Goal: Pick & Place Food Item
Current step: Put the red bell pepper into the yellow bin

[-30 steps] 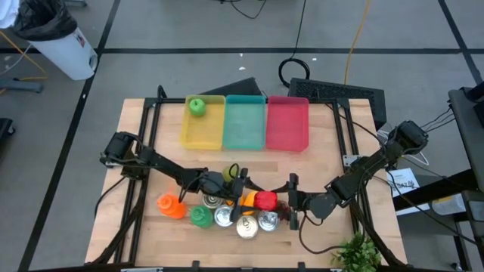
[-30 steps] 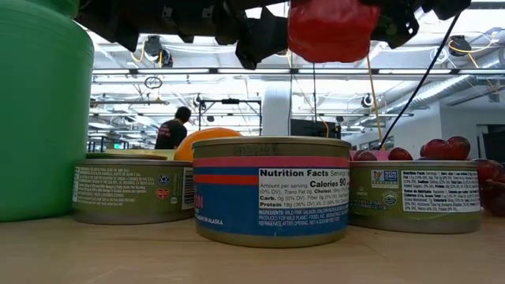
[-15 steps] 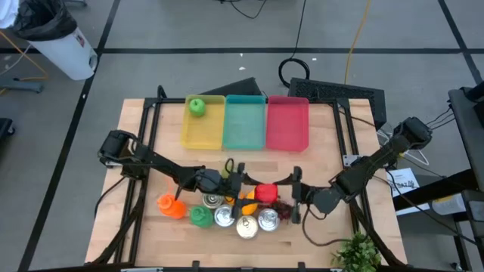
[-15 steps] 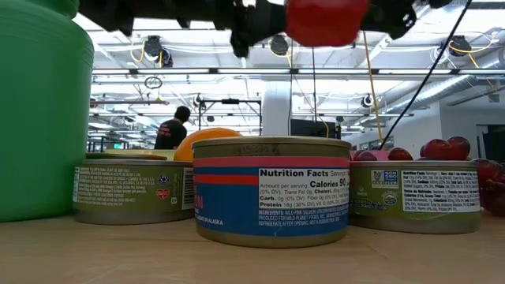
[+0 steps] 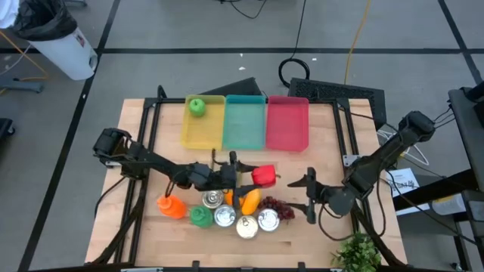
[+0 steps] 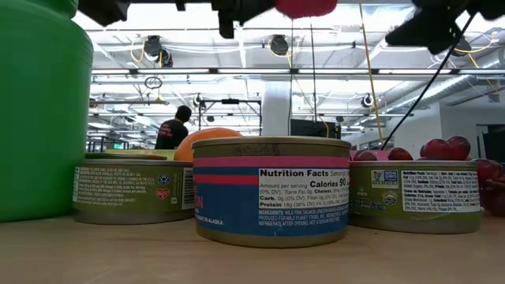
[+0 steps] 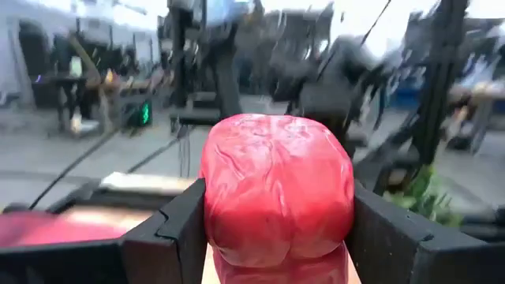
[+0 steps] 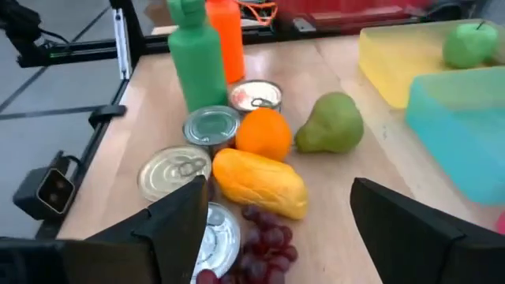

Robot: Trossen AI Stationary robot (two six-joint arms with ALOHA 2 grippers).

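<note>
A glossy red food item point(image 5: 264, 176), rounded and lobed like a pepper, hangs above the middle of the table. My left gripper point(image 5: 253, 177) reaches in from the table's left and is shut on it. It fills the left wrist view point(image 7: 276, 185) and shows at the top edge of the low view point(image 6: 306, 6). My right gripper point(image 5: 310, 195) stands open to its right, apart from it, with nothing between its fingers point(image 8: 185, 225). My left gripper pinches the red food item by its two opposite sides point(image 7: 215, 207) between its two fingers point(image 7: 177, 237). The fingers lie about level and come from the table's left. The item is lifted clear of the table and of the foods below.
Below lie several cans point(image 5: 237, 221), a green bottle point(image 5: 200, 217), an orange bottle point(image 5: 171, 205), an orange point(image 8: 264, 132), a pear point(image 8: 331, 125), a yellow fruit point(image 8: 259, 181) and grapes point(image 5: 280, 208). Yellow point(image 5: 200, 134), teal point(image 5: 244, 128) and red point(image 5: 288, 125) bins stand at the far side; a green apple point(image 5: 197, 106) lies in the yellow one.
My left gripper has risen and gone toward the table's far edge with the red food item, which now sits higher above the cans. My right gripper has drawn back from the item toward the table's right edge.
</note>
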